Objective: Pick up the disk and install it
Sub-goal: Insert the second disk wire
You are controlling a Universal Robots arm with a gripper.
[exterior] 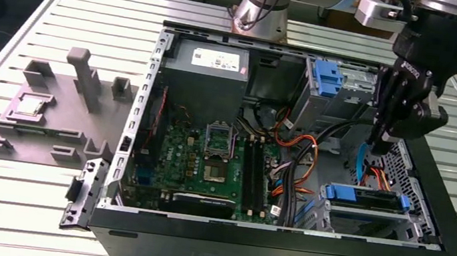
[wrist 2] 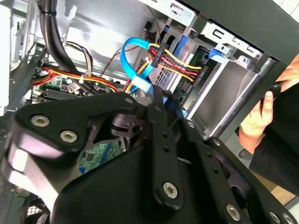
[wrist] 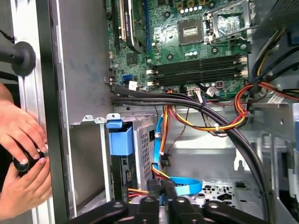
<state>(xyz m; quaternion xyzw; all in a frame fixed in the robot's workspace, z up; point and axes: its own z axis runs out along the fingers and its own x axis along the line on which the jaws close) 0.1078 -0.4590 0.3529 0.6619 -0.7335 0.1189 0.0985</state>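
Disk (exterior: 371, 199): found standing on edge in the lower bay of the computer case (exterior: 284, 243), at the corner toward the exterior view's right, with its blue tab turned toward the motherboard (exterior: 206, 158).

Handling, as a judgement: dense and heavy for its size, fully rigid. Smooth on the metal faces, so liable to slip. Sensitive to knocks and to pressure on the circuit side. Best taken across the 2 long edges, on the blue rails, never by the connector end.

Claw (exterior: 378, 149): hanging inside the case just above the disk's bay, near the disk but apart from it, close beside a blue cable (wrist: 184, 186). 2 fingers (wrist: 154, 198) drawn together with almost no gap. No hold on the disk. Cannot tell whether anything thin is pinched between them.

Also noted: a person's hands (wrist: 21, 154) at the outer wall of the case.
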